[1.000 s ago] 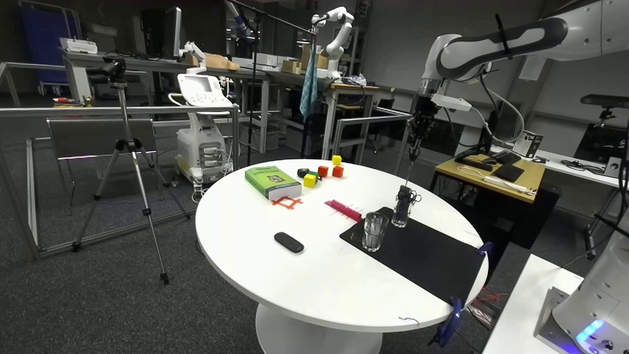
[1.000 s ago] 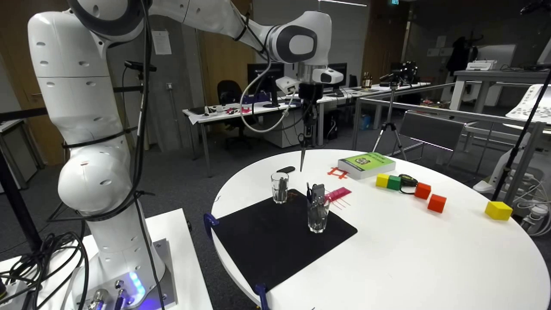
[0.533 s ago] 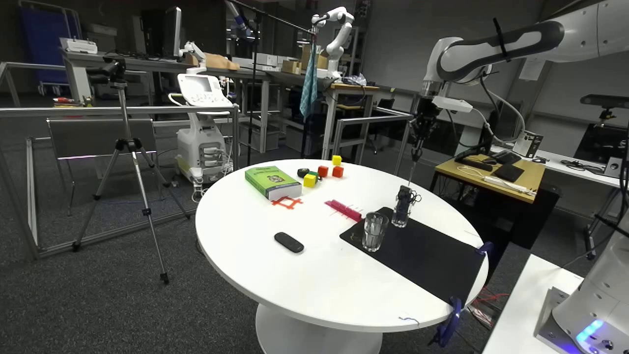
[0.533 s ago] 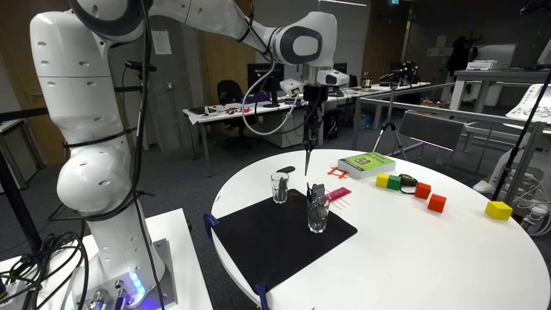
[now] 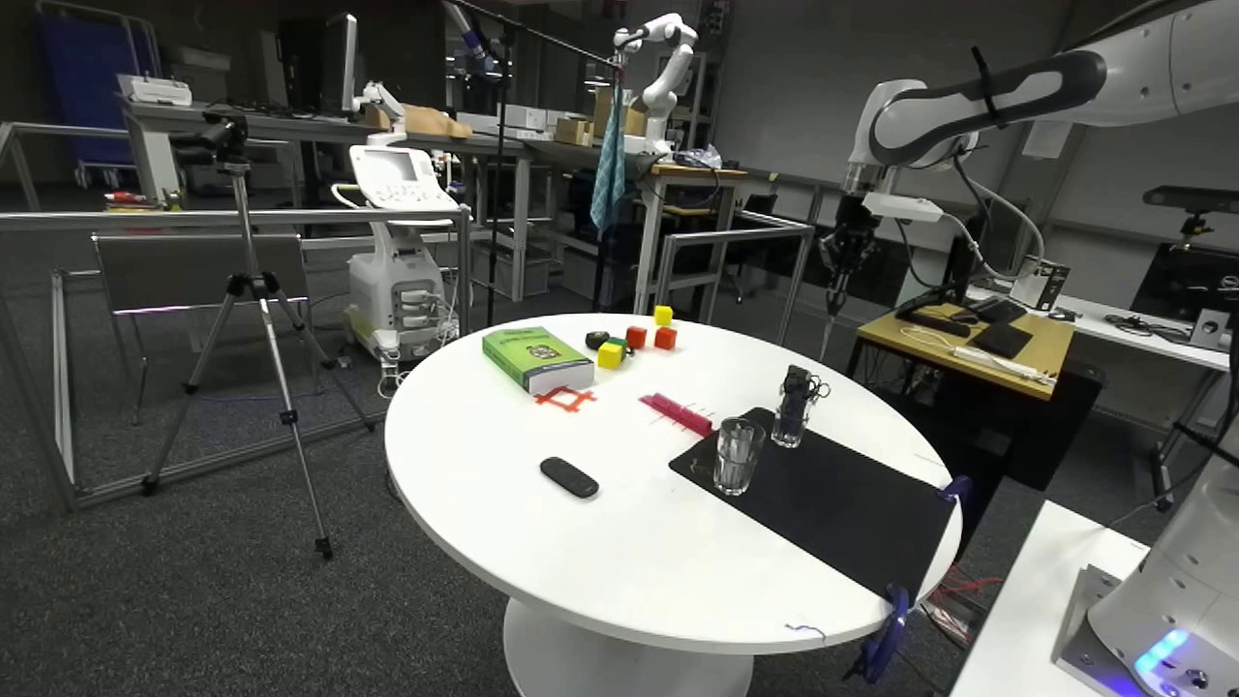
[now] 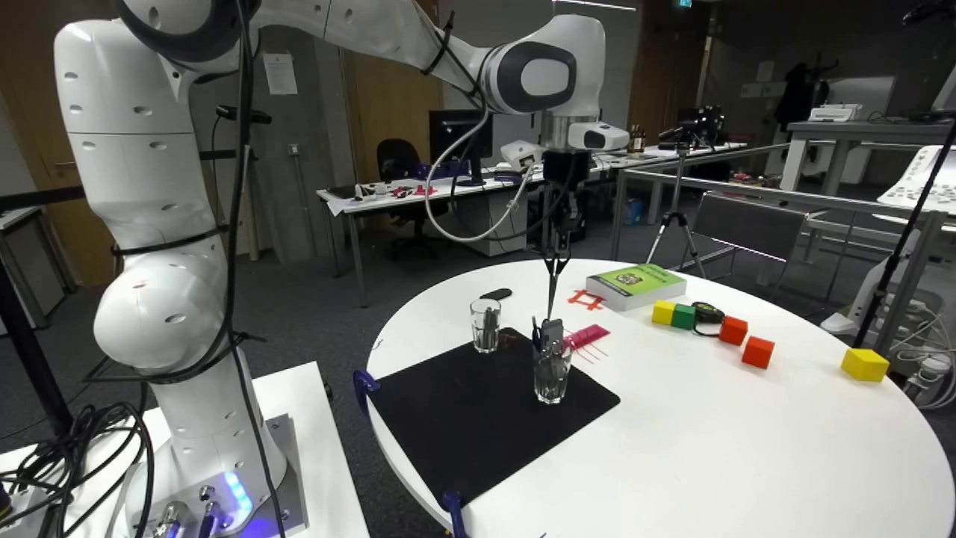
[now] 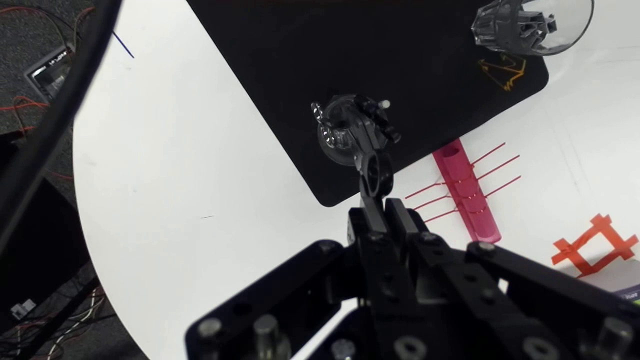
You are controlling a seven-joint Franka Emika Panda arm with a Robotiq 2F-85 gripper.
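A black gripper (image 7: pixel 386 212) is pointing down over a round white table (image 6: pixel 672 448), its jaws closed on a tool (image 6: pixel 553 276). The tool is showing a dark ring handle, like that of scissors, and a slender greyish shaft narrowing to a point; its exact kind is hard to tell. It is hanging almost straight down below the gripper, point lowest. Its tip is hovering near a glass (image 6: pixel 551 381) packed with implements and standing on a black mat (image 6: pixel 478 426); an exterior view is showing a gap between them. A second glass (image 5: pixel 736 465) is standing by the mat's edge. Beside the mat, a pink holder (image 7: pixel 468 192) is lying. Farther off, red tape (image 7: pixel 610 235), a green book (image 5: pixel 528 353), a remote (image 5: pixel 569 477) and coloured blocks (image 6: pixel 758 353) are resting.
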